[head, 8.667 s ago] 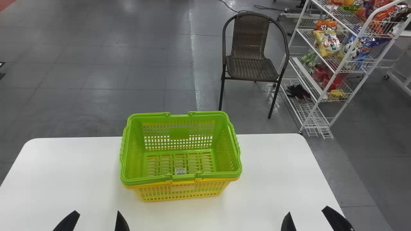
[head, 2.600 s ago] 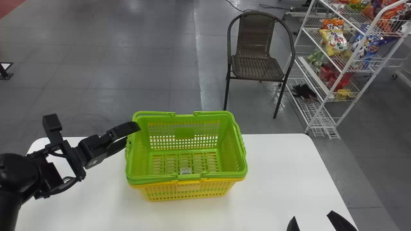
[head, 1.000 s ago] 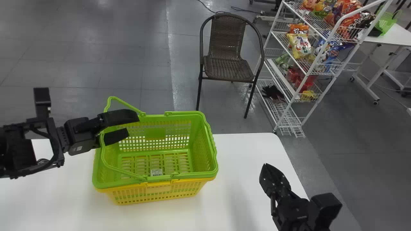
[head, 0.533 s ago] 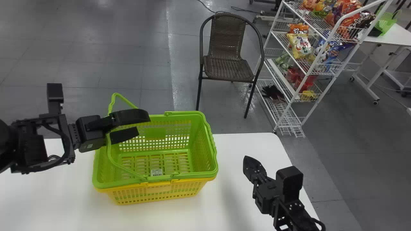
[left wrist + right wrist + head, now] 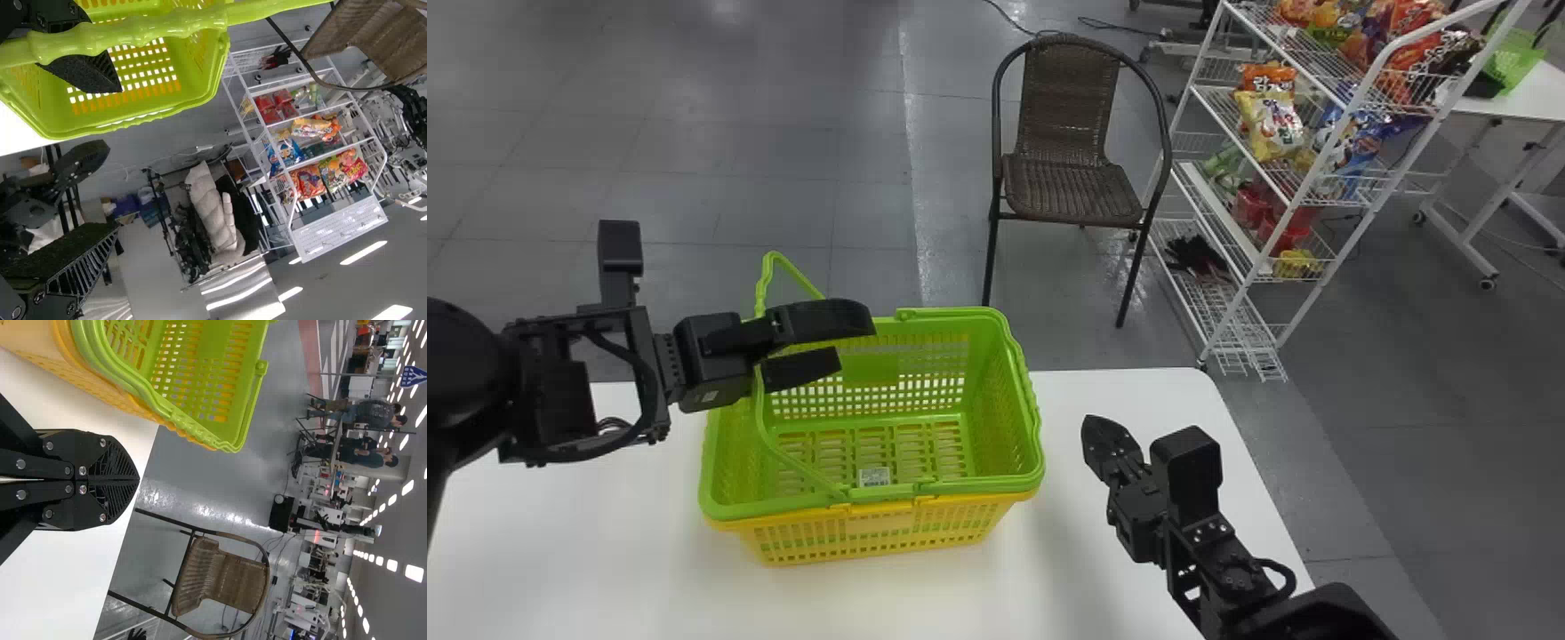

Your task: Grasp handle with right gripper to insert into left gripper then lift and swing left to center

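The left gripper (image 5: pixel 857 342), fingers apart, reaches through the raised handle (image 5: pixel 160 27), which could slide off if lifted unclamped, while beyond it the green basket (image 5: pixel 1000 391) reaches the far edge of the desk (image 5: pixel 605 551), and a strip of surface separates it from the right gripper (image 5: pixel 1092 428), fingers together.

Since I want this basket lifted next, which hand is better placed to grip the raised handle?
The left, I'd judge. The left hand is open at the basket's left side, and the raised handle crosses it. The right hand is shut, off the basket's right side.
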